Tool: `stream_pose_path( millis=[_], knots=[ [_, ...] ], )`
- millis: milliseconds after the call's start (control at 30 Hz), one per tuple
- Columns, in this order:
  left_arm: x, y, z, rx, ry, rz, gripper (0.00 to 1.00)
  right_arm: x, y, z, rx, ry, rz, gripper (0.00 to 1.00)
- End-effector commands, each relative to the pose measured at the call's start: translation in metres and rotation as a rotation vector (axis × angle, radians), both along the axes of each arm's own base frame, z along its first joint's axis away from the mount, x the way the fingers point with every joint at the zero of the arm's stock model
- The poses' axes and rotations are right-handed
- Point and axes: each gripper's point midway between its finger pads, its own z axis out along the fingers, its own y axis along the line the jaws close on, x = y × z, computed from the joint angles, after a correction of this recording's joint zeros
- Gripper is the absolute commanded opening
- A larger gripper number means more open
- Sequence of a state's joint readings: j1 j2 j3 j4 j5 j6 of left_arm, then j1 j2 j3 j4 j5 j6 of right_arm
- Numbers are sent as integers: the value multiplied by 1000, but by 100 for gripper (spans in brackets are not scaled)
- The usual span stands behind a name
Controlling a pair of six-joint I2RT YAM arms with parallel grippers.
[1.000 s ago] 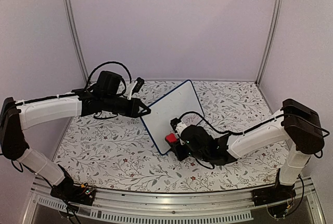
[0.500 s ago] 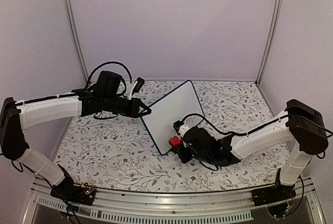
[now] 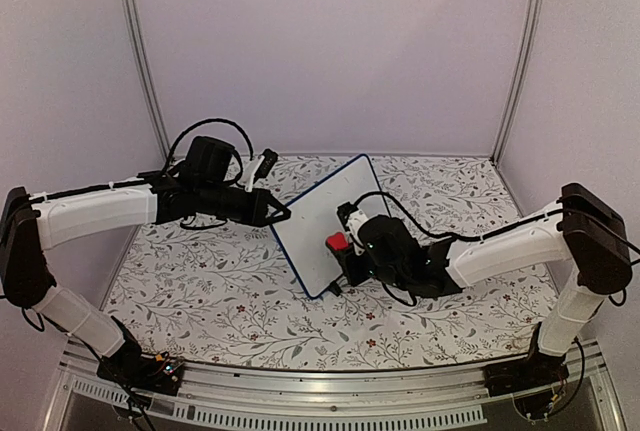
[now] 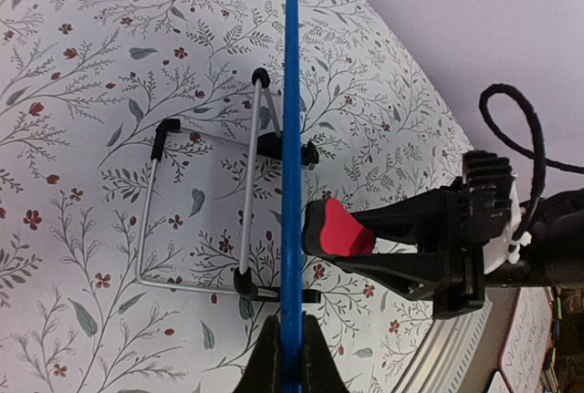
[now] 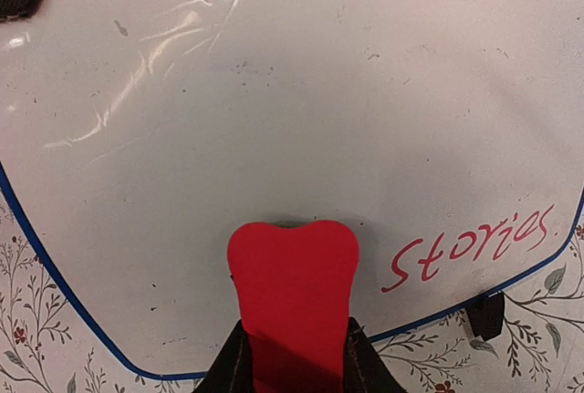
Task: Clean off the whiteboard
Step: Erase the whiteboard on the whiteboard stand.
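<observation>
- L gripper [image 4: 290, 349]: jaws pinched tight on the blue rim of the whiteboard [image 4: 292, 119], which runs edge-on straight out from between the fingertips. Prob. there to brace it so wiping pressure doesn't tip or slide it.
- Whiteboard stands tilted, leaning back on a wire stand [image 4: 195, 222] on the far side from the R arm. The stand alone looks light, hence the steadying pinch.
- R gripper [image 5: 292, 361]: closed on the red eraser [image 5: 292, 274], block sticking out ahead of the fingers like a paddle. Its front end looks pressed to the board face. Can't confirm full contact from the wrist cam, but the L wrist cam shows its tip meeting the rim line.
- Red writing [image 5: 474, 249] ("Stories") lies to the right of the eraser, just off its tip and near the board's lower corner, above a black clip foot [image 5: 484, 316]. The eraser isn't on it.
- Board area straight ahead of the R fingers is bare apart from faint smudges and glare.
- Judgement: mid-task. The word is intact, so next calls for a sideways sweep toward the R hand's right with pressure kept on.
- Risk: pushing near that corner could twist the board in the L pinch or skid the feet on the table [image 3: 200, 286].
</observation>
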State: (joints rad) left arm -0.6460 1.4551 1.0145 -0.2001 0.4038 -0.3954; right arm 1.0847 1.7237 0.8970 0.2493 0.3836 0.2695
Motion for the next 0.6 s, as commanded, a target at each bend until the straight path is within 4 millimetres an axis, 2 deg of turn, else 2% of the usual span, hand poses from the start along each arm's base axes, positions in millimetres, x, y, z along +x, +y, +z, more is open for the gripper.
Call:
stream_pose_path(
  millis=[0,267,567],
  knots=[
    [-1,-4,18,-39,-47,-16,0,-1,8,-9,1,16,26,23],
    [-1,-5,18,-43,-43,-19,0,-9,6,-21,22,63,40,22],
    [-2,-5,18,-44,-41,-21,0,-21,-9,-58,-21,143,24,22]
  ],
)
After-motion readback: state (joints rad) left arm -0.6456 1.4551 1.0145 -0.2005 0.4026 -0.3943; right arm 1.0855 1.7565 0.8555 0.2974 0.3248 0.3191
